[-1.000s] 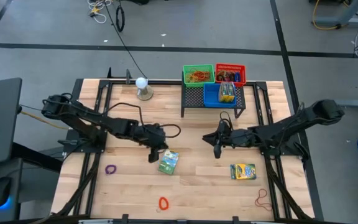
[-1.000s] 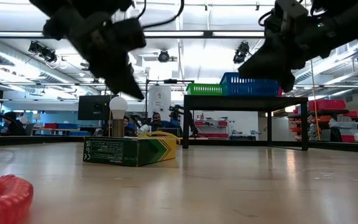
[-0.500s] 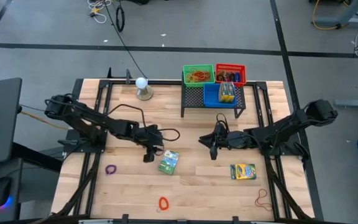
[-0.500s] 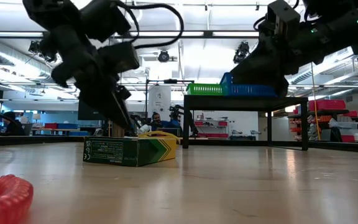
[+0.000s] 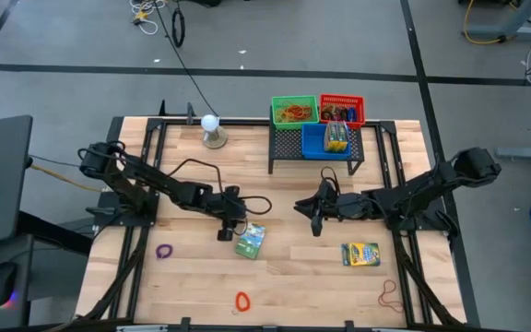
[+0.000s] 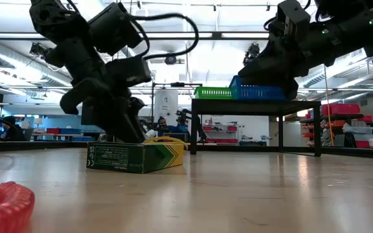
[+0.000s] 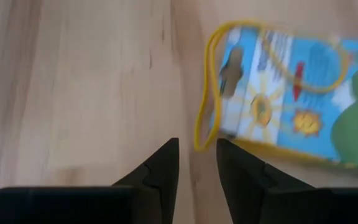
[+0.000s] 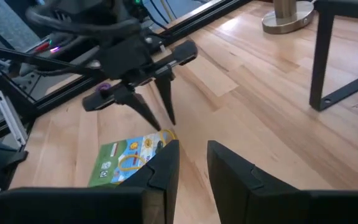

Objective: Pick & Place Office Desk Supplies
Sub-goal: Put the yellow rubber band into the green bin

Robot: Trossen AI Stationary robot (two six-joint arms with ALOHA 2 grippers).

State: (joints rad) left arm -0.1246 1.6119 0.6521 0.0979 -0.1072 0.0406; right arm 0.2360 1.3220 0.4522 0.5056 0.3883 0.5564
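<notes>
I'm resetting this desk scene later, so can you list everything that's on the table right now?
Crayon box, green: one, table middle, yellow rubber band lying on it.
Crayon box, yellow-green: one, right front.
Purple loop: one, left front.
Red coiled loop: one, front edge.
Reddish rubber band: one, right front corner.
Black mesh rack: one, back; carries green bin, red bin, blue bin.
White ball on stand: one, back left.
Left gripper: open, beside green box.
Right gripper: open, raised mid-table.
</notes>
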